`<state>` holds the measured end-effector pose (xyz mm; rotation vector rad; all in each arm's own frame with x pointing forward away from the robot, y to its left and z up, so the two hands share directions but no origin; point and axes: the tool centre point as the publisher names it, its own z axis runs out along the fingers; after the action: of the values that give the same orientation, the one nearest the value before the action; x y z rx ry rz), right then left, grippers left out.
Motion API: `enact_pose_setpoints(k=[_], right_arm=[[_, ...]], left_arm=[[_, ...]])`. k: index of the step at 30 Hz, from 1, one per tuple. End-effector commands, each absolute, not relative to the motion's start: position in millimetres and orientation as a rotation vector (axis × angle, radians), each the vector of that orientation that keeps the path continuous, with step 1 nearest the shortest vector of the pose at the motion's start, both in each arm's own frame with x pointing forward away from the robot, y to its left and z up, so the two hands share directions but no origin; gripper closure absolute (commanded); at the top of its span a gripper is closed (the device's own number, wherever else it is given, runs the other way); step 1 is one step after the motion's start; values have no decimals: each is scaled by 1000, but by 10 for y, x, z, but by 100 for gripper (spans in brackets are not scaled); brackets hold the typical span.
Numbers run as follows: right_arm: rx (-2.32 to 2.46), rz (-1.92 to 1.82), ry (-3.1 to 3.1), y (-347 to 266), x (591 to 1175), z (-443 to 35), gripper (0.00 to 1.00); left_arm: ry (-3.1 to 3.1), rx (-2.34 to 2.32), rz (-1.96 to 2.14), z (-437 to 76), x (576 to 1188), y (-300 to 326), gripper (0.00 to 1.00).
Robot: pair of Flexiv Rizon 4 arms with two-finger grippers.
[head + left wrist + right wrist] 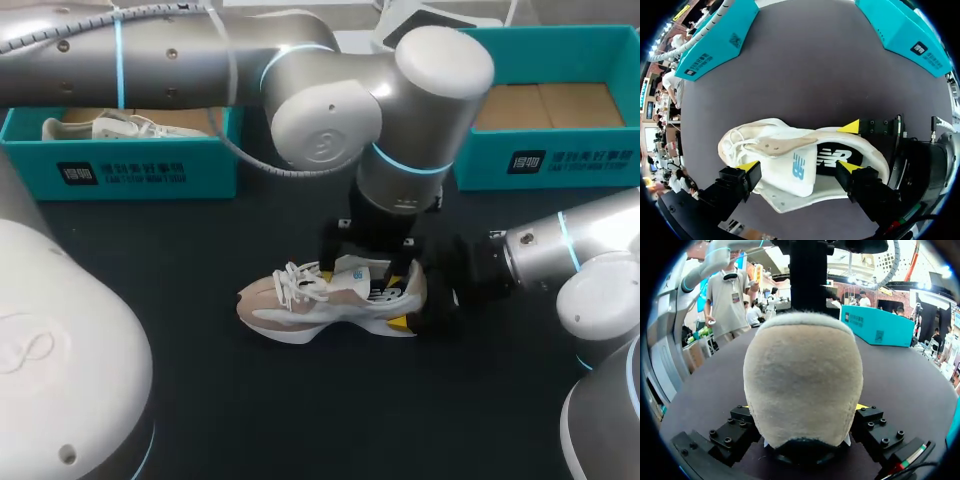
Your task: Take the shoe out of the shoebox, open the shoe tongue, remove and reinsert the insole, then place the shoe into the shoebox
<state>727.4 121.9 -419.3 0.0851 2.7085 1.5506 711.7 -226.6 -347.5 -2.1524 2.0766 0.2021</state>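
One step is plainly done: the shoe (320, 300) is out of its box and sits mid-frame on the dark table (230, 410), toe pointing left. The right gripper (803, 407) is clamped on the heel (802, 365), a finger pressed to each side, pinning the shoe in place. The left gripper (797, 166) hangs over the shoe's mouth with its fingers apart, straddling the tongue (799, 176) (not pinching it, as far as I can make out). That tongue isn't pulled forward, and the insole (832, 157) shows inside the opening, lying flat. So my read is that we're at the tongue-and-insole stage. Whether that insole has already made its trip out and back, I can't tell. What's certainly left is getting the shoe back into a box.

Now the boxes: two of them, both teal, both open. The left box (120, 175), upper left of the frame, holds a second shoe (100, 126), pale like ours. The right box (545, 162), upper right, shows only a brown cardboard floor (the likely home for our shoe, I'd guess).
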Motion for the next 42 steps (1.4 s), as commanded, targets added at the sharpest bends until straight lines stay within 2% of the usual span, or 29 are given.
enact_pose_setpoints(k=[1,16,32,33,34,35,37,38,39,41,42], right_arm=[[86,1547,2709,1236,7280,-4210,100],[86,1547,2709,1236,7280,-4210,100],[86,1547,2709,1236,7280,-4210,100],[86,1547,2709,1236,7280,-4210,100],[86,1547,2709,1236,7280,-4210,100],[86,1547,2709,1236,7280,-4210,100],[86,1547,2709,1236,7280,-4210,100],[86,1547,2709,1236,7280,-4210,100],[86,1547,2709,1236,7280,-4210,100],[86,1547,2709,1236,7280,-4210,100],[86,1547,2709,1236,7280,-4210,100]], left_arm=[[2057,-2114,253,-3573,7110,-2372,0],[2000,-2038,368,-3714,7116,-2132,0],[1921,-2059,424,-3589,7091,-1814,0],[1917,-2067,420,-3573,7091,-1805,8],[1912,-2084,415,-3538,7093,-1785,37],[1907,-2093,416,-3514,7096,-1769,56],[1900,-2109,418,-3470,7107,-1736,62],[1897,-2113,418,-3451,7109,-1721,76],[1894,-2118,415,-3429,7111,-1704,81],[1891,-2126,411,-3399,7116,-1678,100],[1888,-2129,409,-3386,7119,-1668,100]])
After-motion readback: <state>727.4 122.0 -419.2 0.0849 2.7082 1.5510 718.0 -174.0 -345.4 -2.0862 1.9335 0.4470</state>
